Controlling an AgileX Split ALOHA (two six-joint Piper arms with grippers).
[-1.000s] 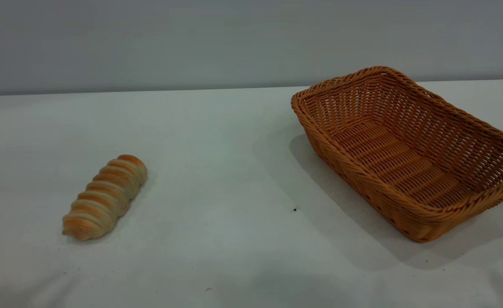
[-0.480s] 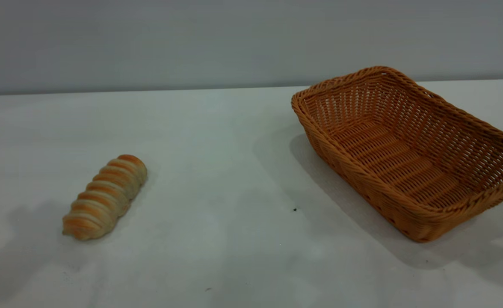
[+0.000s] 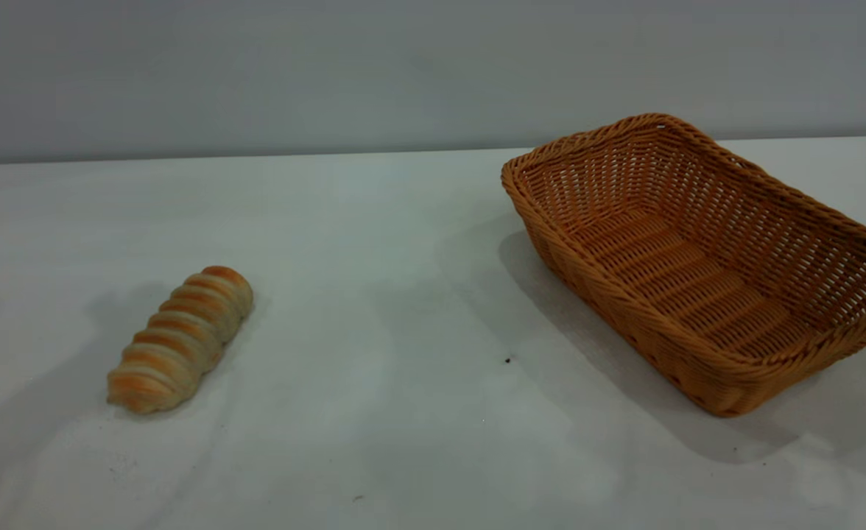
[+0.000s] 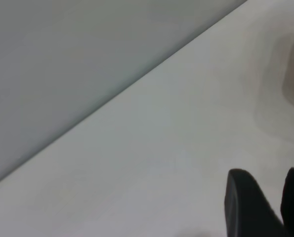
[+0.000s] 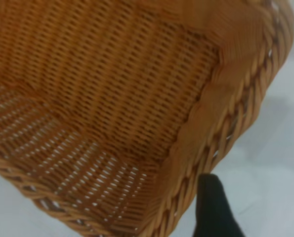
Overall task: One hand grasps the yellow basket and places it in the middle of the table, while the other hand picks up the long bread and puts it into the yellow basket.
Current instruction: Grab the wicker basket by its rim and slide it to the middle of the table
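Observation:
The long bread (image 3: 180, 338), cream with orange ridges, lies on the white table (image 3: 403, 243) at the left. The yellow basket (image 3: 705, 258), a big woven wicker one, stands at the right and holds nothing. Neither arm shows in the exterior view. In the left wrist view my left gripper (image 4: 273, 185) hovers over bare table, open a little with nothing in it; only the bread's blurred tip is in that view, at the bottom edge. The right wrist view looks down into the basket (image 5: 112, 89), and a black tip of my right gripper (image 5: 212, 207) sits just outside its braided rim (image 5: 226, 123).
A grey wall (image 3: 330, 73) rises behind the table's far edge. A tiny dark speck (image 3: 507, 360) lies between bread and basket. Soft arm shadows fall on the table near the bread and by the basket's near right corner.
Bread and basket have stayed put. The shadows on the table have shifted: one has grown around the bread's left side, another has moved at the lower right of the basket.

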